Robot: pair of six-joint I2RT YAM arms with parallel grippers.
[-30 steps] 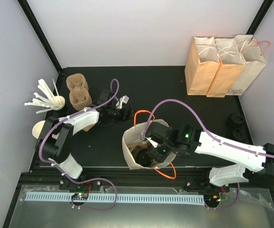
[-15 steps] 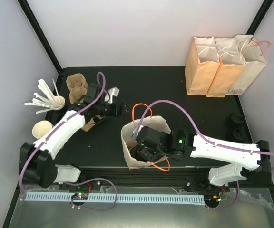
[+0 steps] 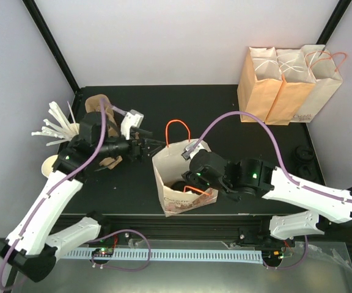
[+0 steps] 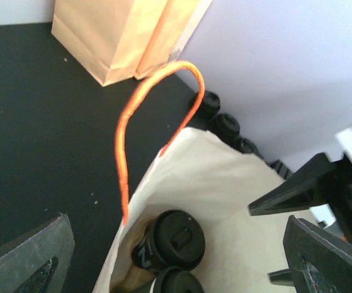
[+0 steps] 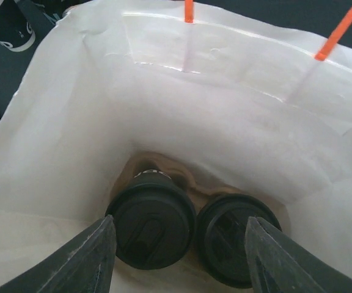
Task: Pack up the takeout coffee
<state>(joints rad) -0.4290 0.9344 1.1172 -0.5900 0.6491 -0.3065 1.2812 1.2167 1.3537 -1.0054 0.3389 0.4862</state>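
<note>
Two takeout coffee cups, black with round black lids, stand side by side at the bottom of a white paper bag (image 3: 171,194) with orange handles (image 4: 124,134). The right wrist view shows one cup (image 5: 151,226) beside the other (image 5: 237,238), on brown card. The left wrist view shows the same pair, one cup (image 4: 176,241) above the other (image 4: 179,284). My right gripper (image 5: 179,262) is open inside the bag's mouth, its fingers above the lids and touching neither. My left gripper (image 4: 176,268) is open and empty just left of the bag, looking in.
Three tall paper bags (image 3: 286,85) stand at the back right, with lidded black cups (image 3: 302,162) along the right edge. Brown cup carriers (image 3: 99,113), a cup of white utensils (image 3: 60,129) and a pale cup (image 3: 49,165) sit at the left.
The bag is still standing, one handle still up. My right gripper has risen toward the bag's mouth. The left arm has stretched out, its gripper turned toward the bag.
</note>
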